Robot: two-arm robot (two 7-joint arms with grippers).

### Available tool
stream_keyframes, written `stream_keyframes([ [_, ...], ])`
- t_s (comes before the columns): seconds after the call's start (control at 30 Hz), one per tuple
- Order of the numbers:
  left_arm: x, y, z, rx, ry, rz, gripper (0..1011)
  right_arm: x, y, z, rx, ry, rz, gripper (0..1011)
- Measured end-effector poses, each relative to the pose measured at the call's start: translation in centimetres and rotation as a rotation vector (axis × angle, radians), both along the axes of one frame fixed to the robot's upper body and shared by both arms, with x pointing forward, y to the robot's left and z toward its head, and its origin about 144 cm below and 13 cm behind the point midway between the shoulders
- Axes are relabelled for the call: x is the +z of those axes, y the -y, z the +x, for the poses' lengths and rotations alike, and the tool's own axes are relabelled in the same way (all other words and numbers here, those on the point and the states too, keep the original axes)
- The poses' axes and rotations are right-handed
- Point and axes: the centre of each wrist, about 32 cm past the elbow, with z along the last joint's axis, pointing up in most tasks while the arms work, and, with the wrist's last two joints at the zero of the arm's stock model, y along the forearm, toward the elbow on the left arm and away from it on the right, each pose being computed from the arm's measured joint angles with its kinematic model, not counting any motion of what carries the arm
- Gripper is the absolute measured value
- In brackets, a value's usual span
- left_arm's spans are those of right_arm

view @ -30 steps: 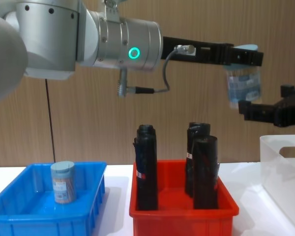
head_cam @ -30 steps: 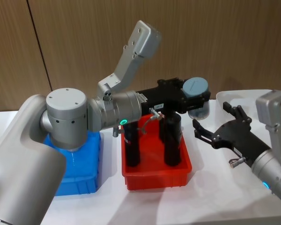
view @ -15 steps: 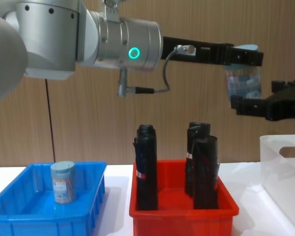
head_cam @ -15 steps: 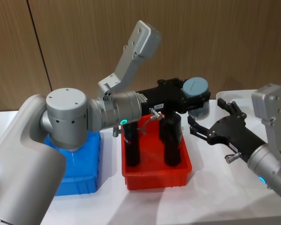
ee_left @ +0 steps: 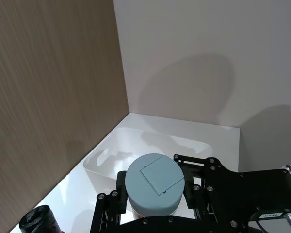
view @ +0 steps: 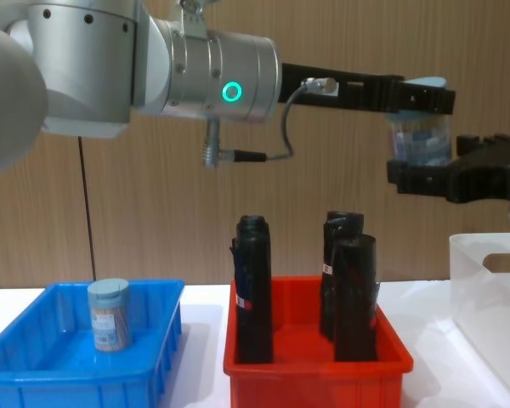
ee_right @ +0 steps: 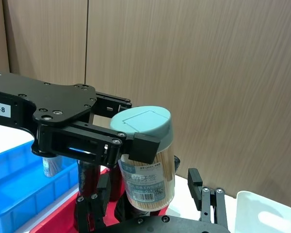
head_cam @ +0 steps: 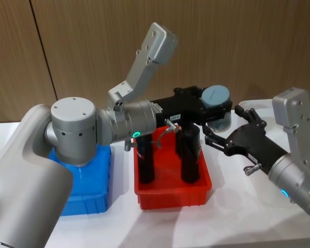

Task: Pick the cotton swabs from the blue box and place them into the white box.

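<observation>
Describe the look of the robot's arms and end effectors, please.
Left arm and right arm: rounded silver-grey shells, each with a small glowing light. Left end effector and right end effector: black bolted plates. A grey cable loops beneath the left wrist.

You've got three containers in a row on the bench (head_cam: pixel 196 227): left box (view: pixel 34 378), middle bin (view: pixel 314 384), right box (view: pixel 493 314). One swab jar (view: pixel 109 316) stands upright in the left box, near its middle. Three rolls (view: pixel 252 289) stand upright in the middle bin: one at its left side, two close together at its right, one before the other. The left gripper (view: pixel 418 100) extends across above the middle bin and clamps a second swab jar (view: pixel 421 136) by its top, high up over the bin's right side. The right gripper (head_cam: pixel 225 124) sits just right of it, fingers spread either side of that jar's lower part; can't tell if they touch.
</observation>
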Motion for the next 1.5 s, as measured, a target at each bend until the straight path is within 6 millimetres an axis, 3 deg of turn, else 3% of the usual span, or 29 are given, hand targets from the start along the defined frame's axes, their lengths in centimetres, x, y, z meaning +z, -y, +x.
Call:
stream_keyframes([
  [0.23,0.0,0.0,0.0,0.0,0.0,0.0,665,0.05,-0.05,0.27,0.009,0.004,0.001,934],
  [0.6,0.0,-0.01,0.0,0.001,0.0,0.0,665,0.19,-0.17,0.63,0.017,0.011,0.005,640],
  [0.8,0.02,-0.03,0.01,0.002,0.001,-0.001,669,0.28,-0.25,0.74,0.019,0.014,0.008,639],
  [1.23,0.0,0.0,0.0,0.001,0.0,0.0,1004,0.61,-0.55,0.93,0.024,0.025,0.016,639],
  [1.5,0.0,0.0,0.0,0.0,0.0,0.0,1004,0.65,-0.64,1.04,0.023,0.026,0.019,639],
])
